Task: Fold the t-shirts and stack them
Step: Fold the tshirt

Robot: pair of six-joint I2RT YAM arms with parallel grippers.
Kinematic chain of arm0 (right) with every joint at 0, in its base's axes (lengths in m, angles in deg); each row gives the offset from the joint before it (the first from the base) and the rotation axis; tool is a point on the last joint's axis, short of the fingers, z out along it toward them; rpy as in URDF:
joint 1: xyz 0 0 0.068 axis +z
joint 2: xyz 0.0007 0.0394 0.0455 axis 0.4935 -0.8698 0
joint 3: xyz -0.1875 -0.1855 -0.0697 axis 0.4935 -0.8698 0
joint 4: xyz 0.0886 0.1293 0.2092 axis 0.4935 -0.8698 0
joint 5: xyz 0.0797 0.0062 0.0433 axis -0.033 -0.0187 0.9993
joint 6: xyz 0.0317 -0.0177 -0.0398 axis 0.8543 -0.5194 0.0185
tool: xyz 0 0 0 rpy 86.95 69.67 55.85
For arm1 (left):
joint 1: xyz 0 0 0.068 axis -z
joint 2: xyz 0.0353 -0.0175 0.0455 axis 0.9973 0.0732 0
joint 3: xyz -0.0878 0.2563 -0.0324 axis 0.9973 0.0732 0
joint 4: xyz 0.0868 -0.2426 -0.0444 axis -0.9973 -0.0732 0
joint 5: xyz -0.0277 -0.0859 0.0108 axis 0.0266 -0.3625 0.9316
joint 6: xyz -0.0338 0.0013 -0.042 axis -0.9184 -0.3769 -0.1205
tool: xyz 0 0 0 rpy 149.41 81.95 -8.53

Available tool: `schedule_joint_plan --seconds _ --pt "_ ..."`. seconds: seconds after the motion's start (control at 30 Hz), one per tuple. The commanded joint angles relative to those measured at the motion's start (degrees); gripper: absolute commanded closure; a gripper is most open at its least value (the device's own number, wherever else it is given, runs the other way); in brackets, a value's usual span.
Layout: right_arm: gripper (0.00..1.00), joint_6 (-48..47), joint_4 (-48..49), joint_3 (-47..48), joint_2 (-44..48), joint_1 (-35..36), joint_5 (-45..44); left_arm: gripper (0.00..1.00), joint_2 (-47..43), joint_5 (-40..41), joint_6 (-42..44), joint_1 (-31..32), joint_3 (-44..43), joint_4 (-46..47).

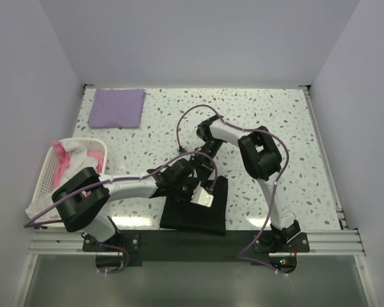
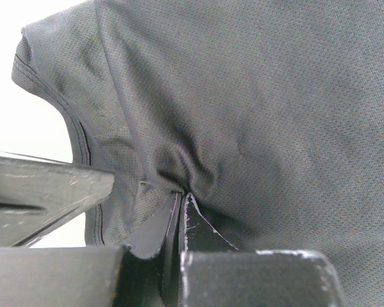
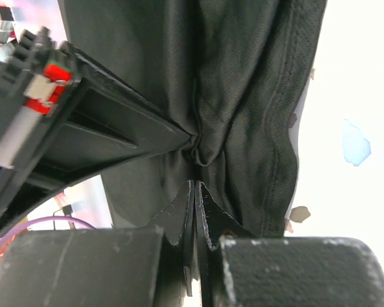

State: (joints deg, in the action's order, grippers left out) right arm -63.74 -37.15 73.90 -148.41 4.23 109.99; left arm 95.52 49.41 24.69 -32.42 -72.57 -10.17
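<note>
The black t-shirt [image 1: 205, 214] lies partly folded near the table's front edge, between the two arm bases. My left gripper [image 1: 187, 185] is shut on a bunched pinch of its cloth [image 2: 256, 96], the fingertips [image 2: 173, 211] pressed together. Close beside it, my right gripper [image 1: 199, 171] is shut on nothing, its bare fingertips just over the same black t-shirt [image 3: 243, 96]; the left gripper's finger [image 3: 115, 128] shows right next to them. The lavender t-shirt [image 1: 118, 107] rests as a flat folded square at the far left of the table.
A white lattice laundry basket [image 1: 54, 167] with white and pink cloth spilling out stands at the table's left edge. White walls close in the speckled table [image 1: 275, 115] on three sides. A metal rail [image 1: 192, 242] runs along the front.
</note>
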Motion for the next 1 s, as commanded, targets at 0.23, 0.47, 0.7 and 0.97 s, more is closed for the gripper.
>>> schedule_joint_plan --seconds 0.23,0.47,0.7,0.97 --pt "1.00 -0.45 -9.74 1.78 -5.86 0.21 -2.38 1.00 -1.54 -0.30 -0.59 0.40 0.21 0.81" --pt "1.00 1.13 -6.75 0.02 -6.03 0.12 -3.44 1.00 -4.35 -0.30 -1.90 0.58 -0.49 0.72" --pt "1.00 0.87 -6.48 -0.42 -6.12 0.21 -3.44 1.00 -7.08 2.86 -3.49 0.93 -4.18 -1.39" --pt "1.00 0.17 -6.05 -2.18 -5.24 0.12 -3.27 1.00 -8.13 6.73 -2.26 0.76 -3.48 3.70"
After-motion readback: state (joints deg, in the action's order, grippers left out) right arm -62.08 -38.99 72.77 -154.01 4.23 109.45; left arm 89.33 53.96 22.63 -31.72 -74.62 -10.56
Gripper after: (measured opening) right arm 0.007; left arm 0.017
